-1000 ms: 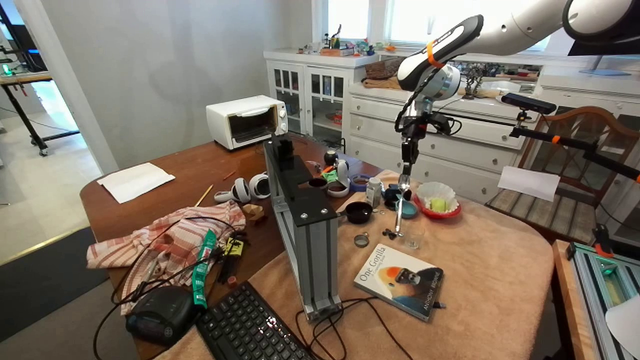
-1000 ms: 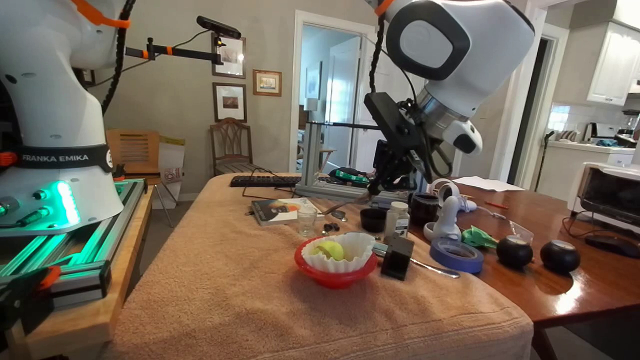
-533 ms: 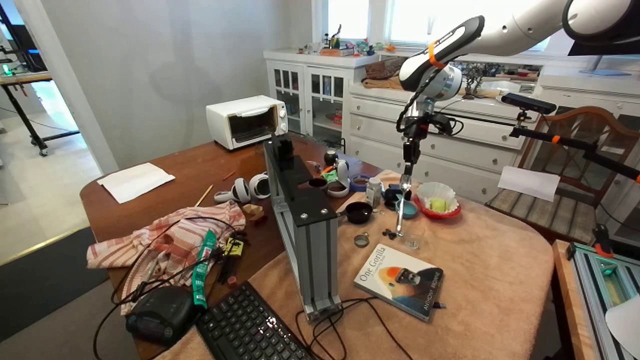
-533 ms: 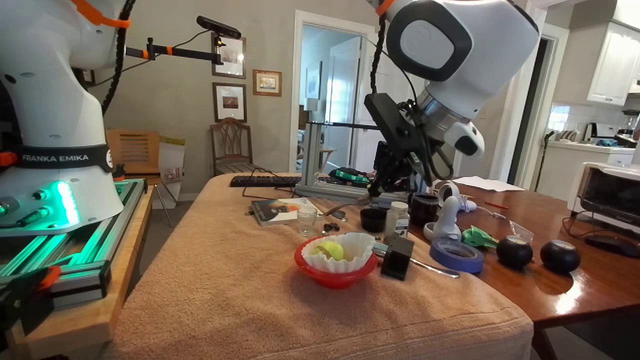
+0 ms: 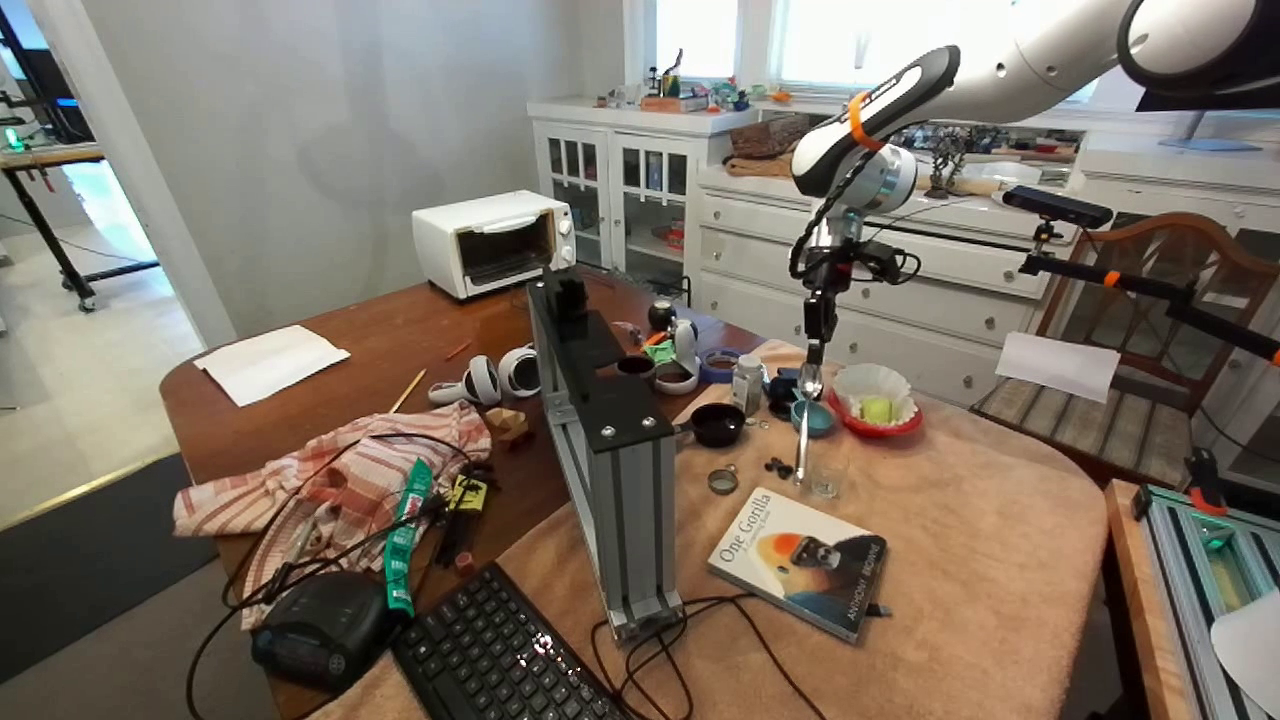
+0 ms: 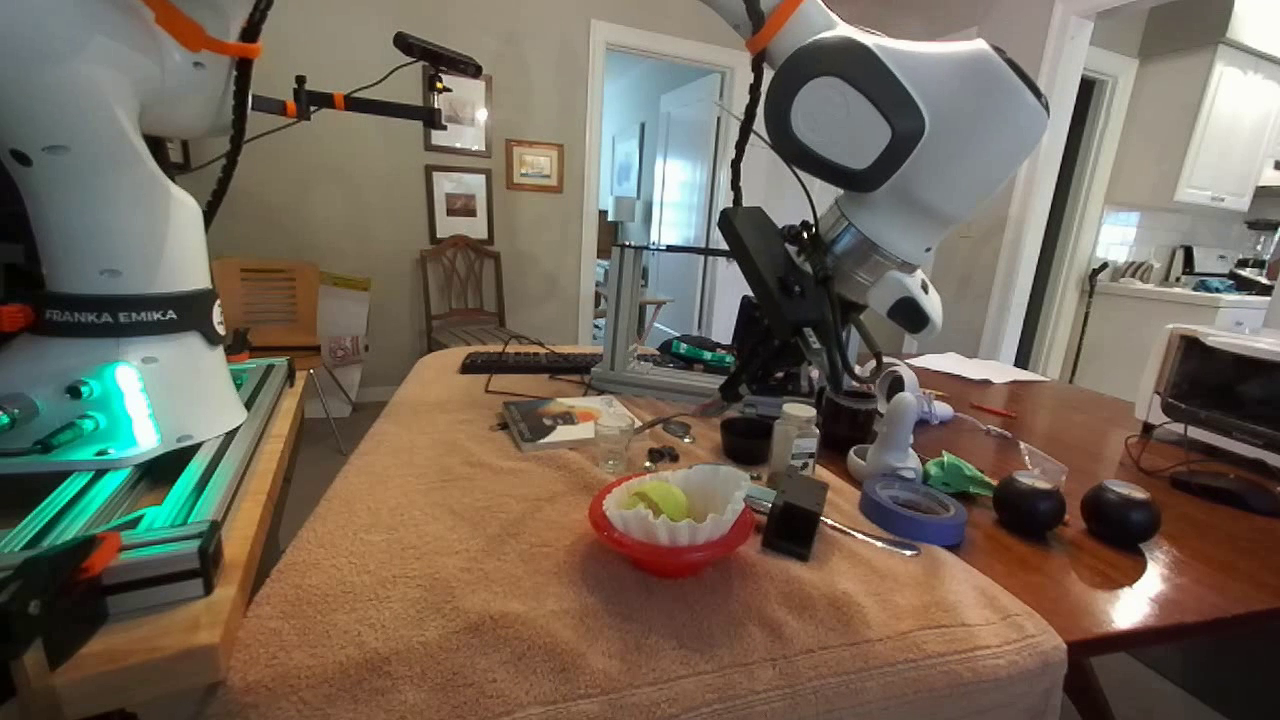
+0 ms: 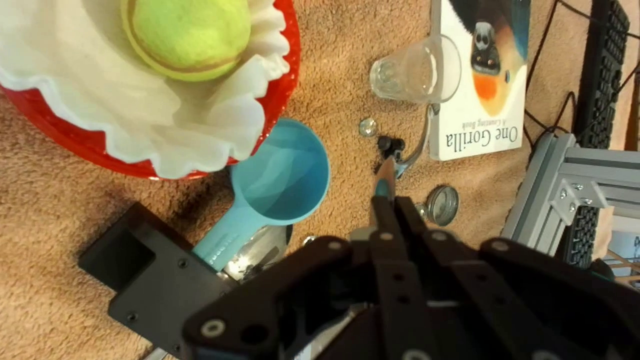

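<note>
Now we see that the claw (image 7: 392,201) has come slightly lower, closed on the spoon (image 5: 803,440), whose free end is thus, we judge, closer to the glass (image 7: 407,71) beside the book (image 5: 800,563).

In my claw (image 7: 393,201) the utensil (image 5: 803,438) is shiny metal; rough, matt cloth (image 6: 430,560) covers one end of the bench (image 6: 1200,570), itself smooth, glossy wood

The wooden table (image 5: 390,325) carries a peach towel (image 5: 960,540) — and 1 toaster oven (image 5: 490,243).
</note>
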### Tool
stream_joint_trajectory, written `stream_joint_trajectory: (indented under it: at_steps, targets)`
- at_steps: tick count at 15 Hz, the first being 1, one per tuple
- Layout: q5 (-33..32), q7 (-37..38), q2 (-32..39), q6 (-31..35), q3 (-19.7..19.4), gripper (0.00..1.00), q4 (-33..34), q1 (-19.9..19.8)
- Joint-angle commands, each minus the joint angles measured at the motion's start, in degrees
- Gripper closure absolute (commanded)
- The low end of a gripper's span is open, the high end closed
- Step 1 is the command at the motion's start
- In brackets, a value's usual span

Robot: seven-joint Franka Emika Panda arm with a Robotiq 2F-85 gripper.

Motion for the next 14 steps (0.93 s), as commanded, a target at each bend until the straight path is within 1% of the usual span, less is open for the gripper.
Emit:
stream_joint_trajectory:
  at_steps: [1, 9, 14]
  targets:
    - [-0.54, -2.29, 0.3, -0.36, 0.84, 0.99, -0.93, 0.05]
    - [-0.54, -6.29, 0.78, -0.48, 1.71, 0.99, -1.86, 0.34]
    - [-1.11, -6.54, 1.29, -0.12, 1.49, 0.99, -1.1, 0.84]
